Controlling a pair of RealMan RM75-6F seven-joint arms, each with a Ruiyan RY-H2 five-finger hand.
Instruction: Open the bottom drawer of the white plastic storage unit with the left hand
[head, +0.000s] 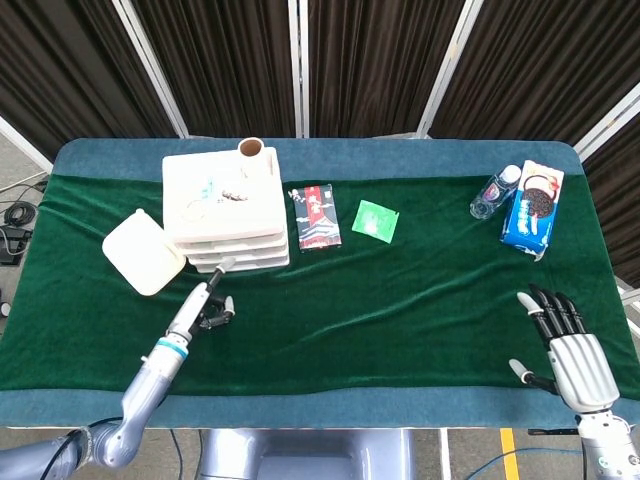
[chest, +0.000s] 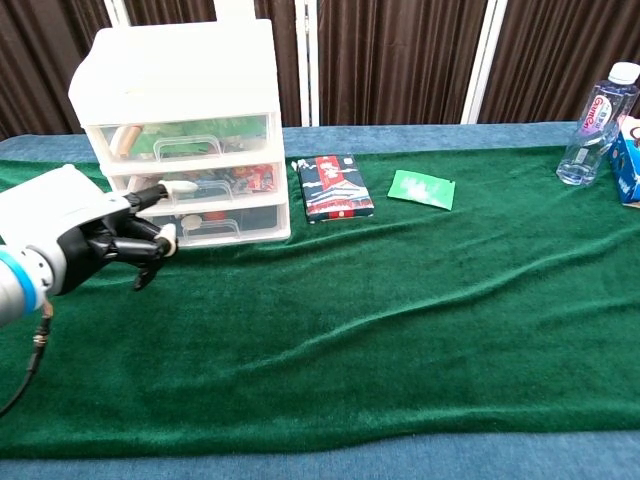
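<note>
The white plastic storage unit (head: 224, 208) (chest: 182, 130) stands at the back left of the green cloth, its three drawers closed. Its bottom drawer (chest: 205, 224) has a clear front with a handle. My left hand (head: 207, 300) (chest: 95, 243) hovers just in front of the unit's lower drawers, one finger stretched toward them and the others curled, holding nothing. In the chest view its fingertip overlaps the middle drawer; contact cannot be told. My right hand (head: 565, 342) rests open, fingers spread, at the front right of the table and is outside the chest view.
A white lidded box (head: 142, 251) lies left of the unit. A dark snack packet (head: 315, 215) and a green sachet (head: 375, 220) lie right of it. A water bottle (head: 495, 192) and a blue biscuit box (head: 533, 205) stand far right. A paper cup (head: 251, 150) sits on top of the unit.
</note>
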